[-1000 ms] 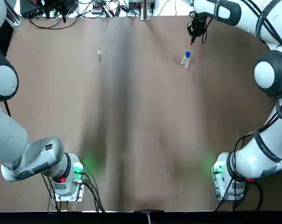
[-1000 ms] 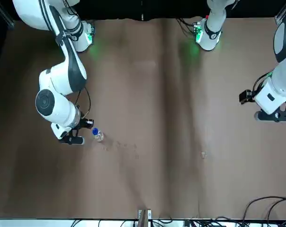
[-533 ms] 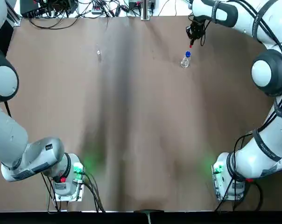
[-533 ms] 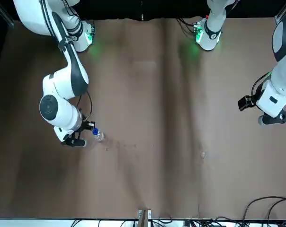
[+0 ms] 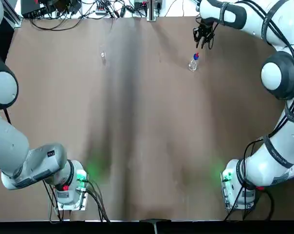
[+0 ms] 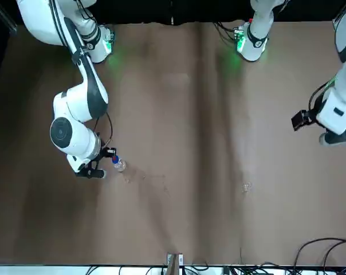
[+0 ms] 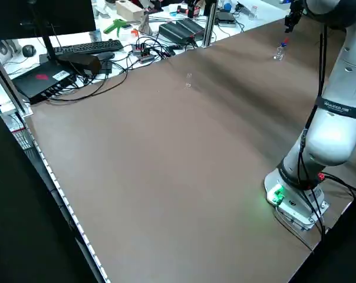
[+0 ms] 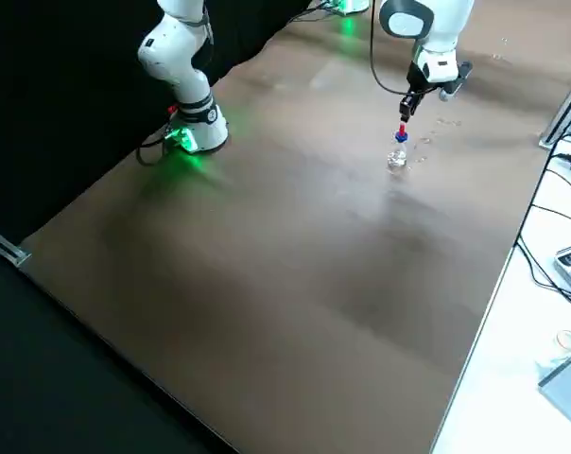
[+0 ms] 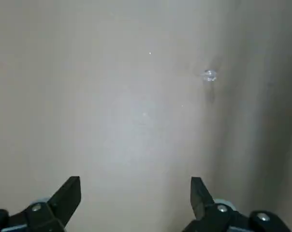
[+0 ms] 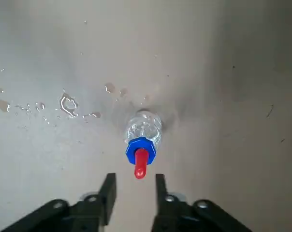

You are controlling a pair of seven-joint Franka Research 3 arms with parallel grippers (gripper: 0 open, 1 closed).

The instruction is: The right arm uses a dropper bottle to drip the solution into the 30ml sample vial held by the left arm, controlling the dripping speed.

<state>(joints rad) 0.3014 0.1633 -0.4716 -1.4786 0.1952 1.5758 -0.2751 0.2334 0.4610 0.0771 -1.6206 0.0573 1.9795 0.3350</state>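
Below my right arm's small black gripper [image 10: 135, 186], parted fingers flanking the red tip, the clear round blue-collared dropper bottle [image 10: 143, 133] stands upright, long axis vertical, red end up, my left black gripper [image 9: 136, 191] wide, slim clear vial [image 9: 209, 75] apart on brown tabletop [image 5: 152, 122], dark monitor [image 7: 42, 20] beyond.

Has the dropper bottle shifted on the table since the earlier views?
No; in the top view the dropper bottle stands at the same spot relative to the right arm's base.
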